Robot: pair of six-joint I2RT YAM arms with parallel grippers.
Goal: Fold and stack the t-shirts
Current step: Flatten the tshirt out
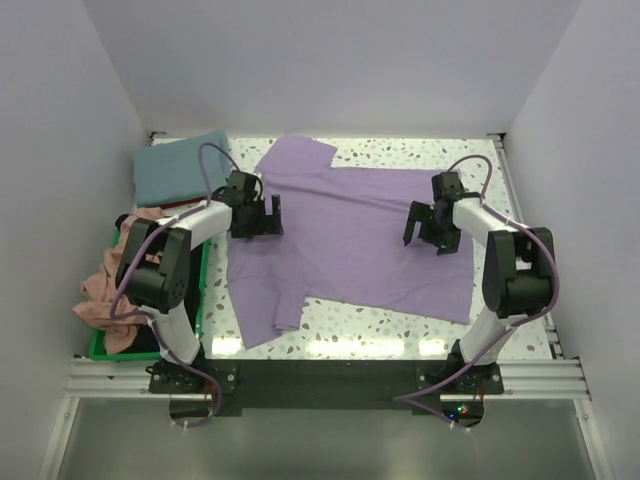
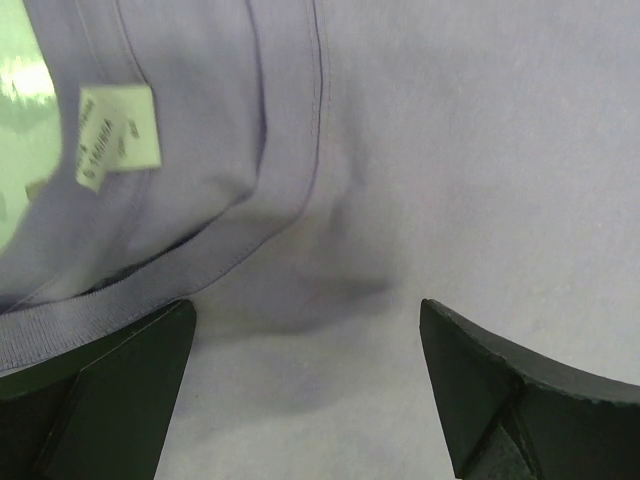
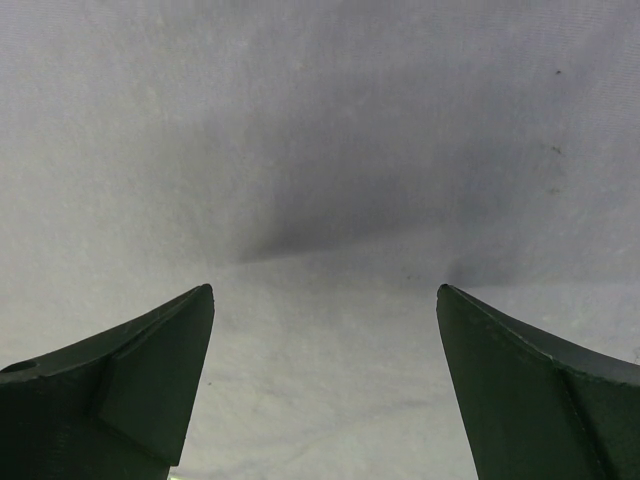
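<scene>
Lavender t-shirt (image 1: 350, 245), long axis crosswise, collar left, left tool (image 1: 258, 228) and right tool (image 1: 428, 240) both splayed

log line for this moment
lavender shirt spread flat | left fingers open by collar | right fingers open over shirt | teal shirt folded far-left | fold not started

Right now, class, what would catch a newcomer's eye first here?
The lavender t-shirt spread in the middle, with the open left pincer near its collar and the open right pincer over its body. On the left: a folded teal t-shirt, and a salmon t-shirt spilling from the green bin.
</scene>
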